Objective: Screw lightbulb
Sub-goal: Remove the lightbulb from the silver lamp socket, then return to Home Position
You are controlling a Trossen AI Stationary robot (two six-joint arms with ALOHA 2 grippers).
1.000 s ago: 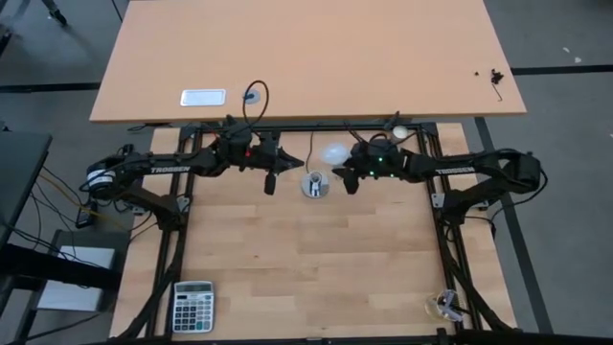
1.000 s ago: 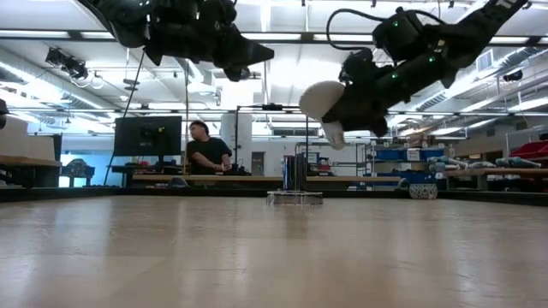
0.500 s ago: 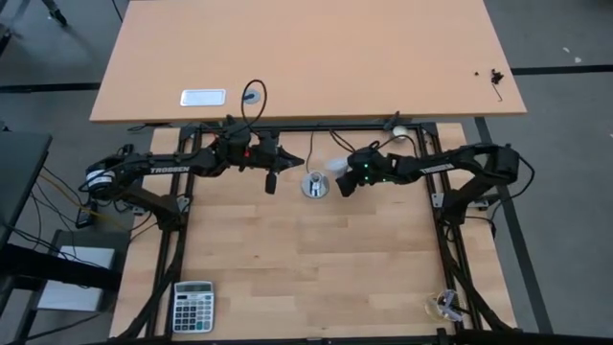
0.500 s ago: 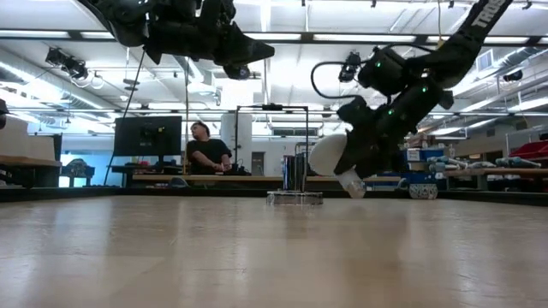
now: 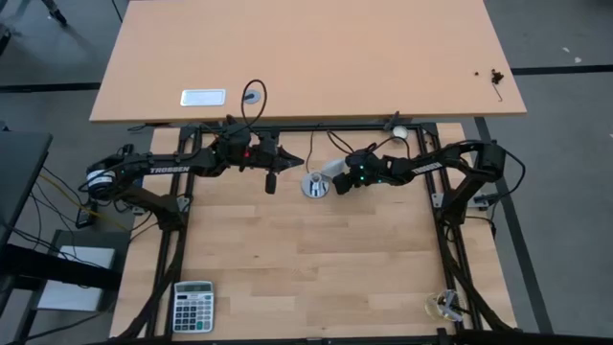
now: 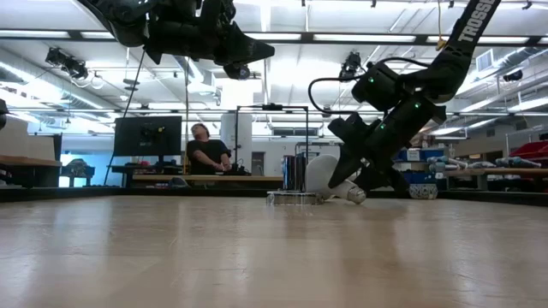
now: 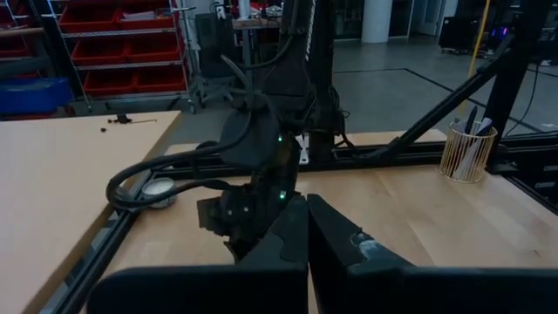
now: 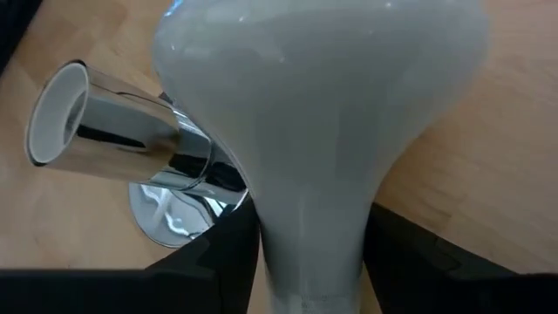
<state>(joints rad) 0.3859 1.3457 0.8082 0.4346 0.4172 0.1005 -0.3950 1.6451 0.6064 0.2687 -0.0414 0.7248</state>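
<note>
Right wrist view alone shows lightbulb (image 8: pixel 314 131) neck between tool fingers (image 8: pixel 222 262).

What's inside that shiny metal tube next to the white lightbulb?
The tube of the metal socket shows only a white lining at its open mouth; deeper in is hidden. The lightbulb, held in the right hand, is beside it, not inside.

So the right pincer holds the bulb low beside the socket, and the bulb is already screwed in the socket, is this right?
Not quite. The right pincer does hold the bulb low beside the socket, but the bulb is not screwed in. The right wrist view shows the socket's mouth empty, with the bulb next to it.
</note>
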